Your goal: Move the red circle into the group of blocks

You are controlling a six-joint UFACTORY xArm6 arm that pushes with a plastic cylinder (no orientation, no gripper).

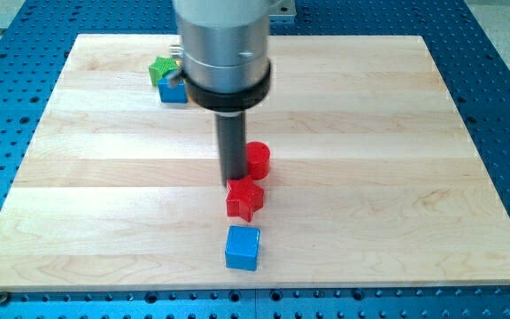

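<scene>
The red circle [258,160] lies near the middle of the wooden board [397,177]. My tip [234,181] stands right at its left side, touching or nearly touching it. A red star [244,198] lies just below the tip and the circle. A blue cube [243,247] sits below the star, near the view's bottom edge of the board. A green block [161,69] and a blue block [173,89] sit together at the view's top left, partly hidden behind the arm.
The arm's wide silver and black body [224,53] hangs over the top middle of the board and hides what is behind it. A blue perforated table [503,106] surrounds the board.
</scene>
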